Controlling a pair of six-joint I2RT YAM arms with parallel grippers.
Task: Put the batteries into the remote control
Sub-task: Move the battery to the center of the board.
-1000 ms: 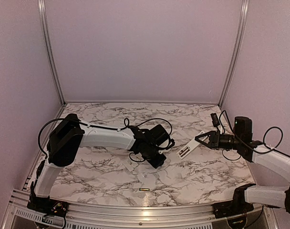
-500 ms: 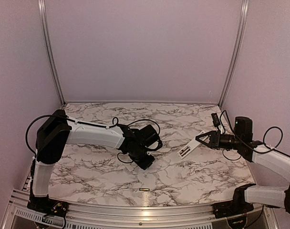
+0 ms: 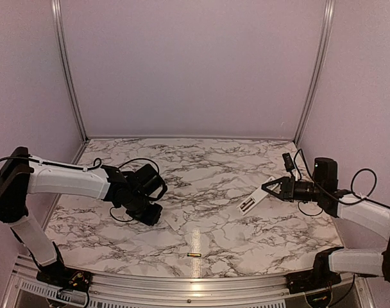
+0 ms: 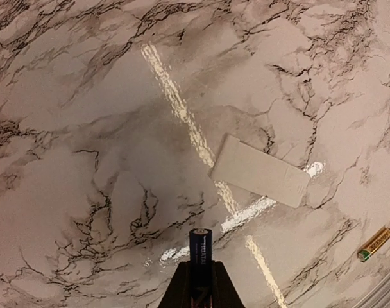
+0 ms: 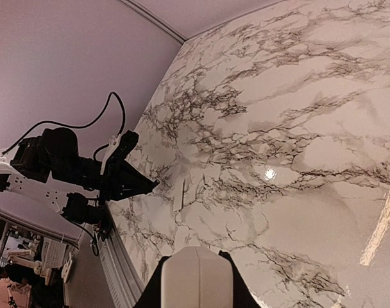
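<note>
Left gripper [image 4: 200,274] drawn leftward, clamping dark battery [image 4: 200,246], right gripper [image 3: 267,187] outstretched, holding remote control [image 3: 251,202]

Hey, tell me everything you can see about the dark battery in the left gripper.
The dark battery is a slim blackish cylinder with a glossy wrapper and pale lettering too small to read. The left gripper is shut on one end, a finger on each side, so the free end sticks out past the fingertips, in line with them. It is aimed at the marble table; whether it touches that surface cannot be told. Nothing else touches it.
</note>
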